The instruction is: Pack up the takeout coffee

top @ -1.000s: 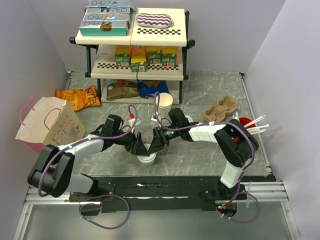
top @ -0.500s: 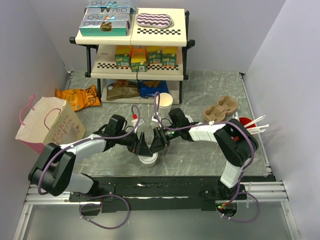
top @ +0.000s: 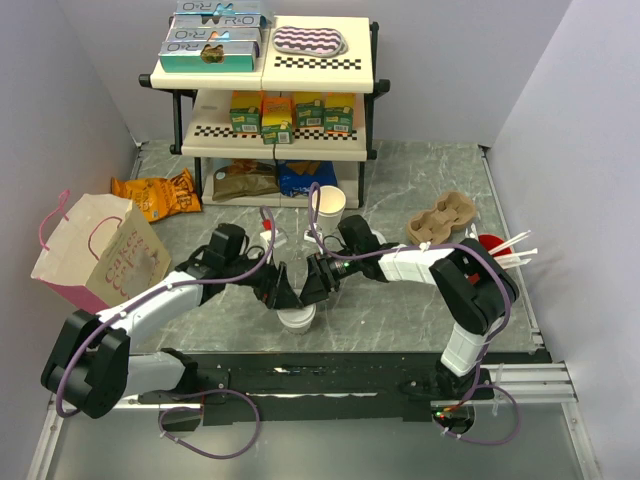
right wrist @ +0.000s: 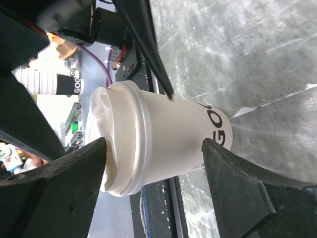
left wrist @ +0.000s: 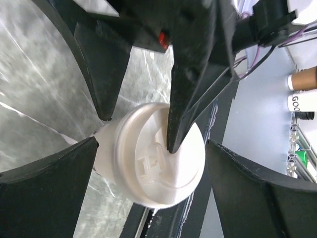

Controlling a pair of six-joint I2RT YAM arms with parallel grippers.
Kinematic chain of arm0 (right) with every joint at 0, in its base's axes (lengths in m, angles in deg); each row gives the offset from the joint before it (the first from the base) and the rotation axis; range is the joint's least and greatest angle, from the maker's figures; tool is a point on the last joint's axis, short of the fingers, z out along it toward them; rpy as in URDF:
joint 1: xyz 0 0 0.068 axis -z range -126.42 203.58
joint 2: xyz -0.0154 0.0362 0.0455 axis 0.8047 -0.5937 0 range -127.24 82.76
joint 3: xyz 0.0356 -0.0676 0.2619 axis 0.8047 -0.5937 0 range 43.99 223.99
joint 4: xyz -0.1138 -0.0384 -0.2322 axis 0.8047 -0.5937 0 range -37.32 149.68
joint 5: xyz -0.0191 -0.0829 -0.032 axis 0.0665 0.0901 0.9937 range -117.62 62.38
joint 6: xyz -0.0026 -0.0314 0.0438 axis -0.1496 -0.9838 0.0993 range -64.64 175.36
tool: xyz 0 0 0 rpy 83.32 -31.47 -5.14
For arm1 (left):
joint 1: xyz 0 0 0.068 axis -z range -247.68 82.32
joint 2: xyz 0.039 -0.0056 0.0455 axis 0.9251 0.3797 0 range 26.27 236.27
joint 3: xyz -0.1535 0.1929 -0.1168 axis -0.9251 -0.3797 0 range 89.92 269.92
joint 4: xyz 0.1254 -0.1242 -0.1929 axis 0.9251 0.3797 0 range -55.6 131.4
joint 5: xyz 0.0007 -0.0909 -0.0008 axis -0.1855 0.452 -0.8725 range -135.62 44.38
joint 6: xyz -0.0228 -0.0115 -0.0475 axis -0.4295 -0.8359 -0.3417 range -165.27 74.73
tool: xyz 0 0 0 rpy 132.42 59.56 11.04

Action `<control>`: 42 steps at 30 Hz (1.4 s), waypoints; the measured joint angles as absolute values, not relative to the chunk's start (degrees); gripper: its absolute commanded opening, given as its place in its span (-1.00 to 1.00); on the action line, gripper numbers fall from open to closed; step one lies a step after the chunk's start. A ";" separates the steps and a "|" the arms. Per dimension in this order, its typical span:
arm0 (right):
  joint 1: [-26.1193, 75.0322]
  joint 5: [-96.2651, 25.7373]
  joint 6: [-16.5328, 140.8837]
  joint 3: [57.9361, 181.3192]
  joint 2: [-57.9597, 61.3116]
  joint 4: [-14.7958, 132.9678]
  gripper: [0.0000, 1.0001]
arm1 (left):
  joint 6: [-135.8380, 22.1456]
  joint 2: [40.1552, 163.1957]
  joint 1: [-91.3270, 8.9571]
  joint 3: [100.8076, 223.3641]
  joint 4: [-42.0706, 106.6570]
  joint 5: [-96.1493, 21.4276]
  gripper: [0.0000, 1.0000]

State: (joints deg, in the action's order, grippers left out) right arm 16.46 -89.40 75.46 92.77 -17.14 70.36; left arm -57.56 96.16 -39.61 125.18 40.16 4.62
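Your takeout coffee [top: 296,318] stands upright on the table [top: 420,190] by the near edge. The left gripper [left wrist: 152,145] has its jaws spread wide, with the lid between them. The right gripper [right wrist: 154,144] is spread too, one finger toward the cup's lid, the other toward its base; you can't tell if it touches.

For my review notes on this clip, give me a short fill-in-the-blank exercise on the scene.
1. The cup between the two grippers wears a white ____.
2. The left gripper and the right gripper both have their jaws ____.
3. In the top view, the paper bag lies to the ____ of the cup.
4. The straws stick out of a container coloured ____.
Missing words: lid; open; left; red.
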 measured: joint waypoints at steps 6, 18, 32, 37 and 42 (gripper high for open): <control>17.40 -87.61 74.28 92.90 -15.81 68.26 1.00 | -54.92 96.18 -43.15 128.83 43.04 7.61 0.94; 18.49 -86.58 72.70 94.91 -11.48 63.01 1.00 | -61.08 96.53 -45.42 127.30 38.82 8.51 0.94; 18.49 -83.87 68.77 95.02 -7.68 49.53 1.00 | -74.08 102.67 -49.60 121.64 27.17 8.48 0.94; 18.40 -82.52 69.10 95.02 -7.65 47.56 1.00 | -75.99 103.00 -49.60 120.11 24.79 8.57 0.94; 17.90 -81.80 69.56 95.02 -7.81 46.71 1.00 | -76.42 103.00 -49.60 120.05 24.05 8.57 0.94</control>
State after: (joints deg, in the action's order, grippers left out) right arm 17.90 -81.80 69.56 95.02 -7.81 46.71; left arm -76.42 103.00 -49.60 120.05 24.05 8.57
